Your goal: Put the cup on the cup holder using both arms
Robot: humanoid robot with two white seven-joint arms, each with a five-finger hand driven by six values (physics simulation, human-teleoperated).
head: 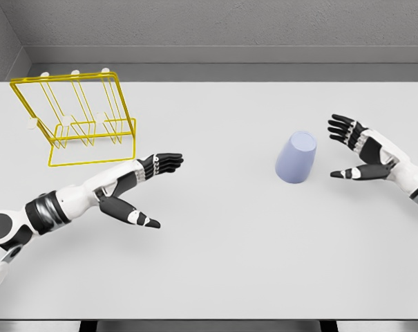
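A pale lilac cup stands upside down on the white table, right of the middle. The yellow wire cup holder with white-tipped pegs stands at the far left of the table. My right hand is open just to the right of the cup, palm facing it, a short gap between them. My left hand is open too, fingers stretched out, lying low in front of the holder's right corner. Neither hand touches the cup or the holder.
A grey wall runs behind the table's far edge. The table's near edge lies along the bottom of the view.
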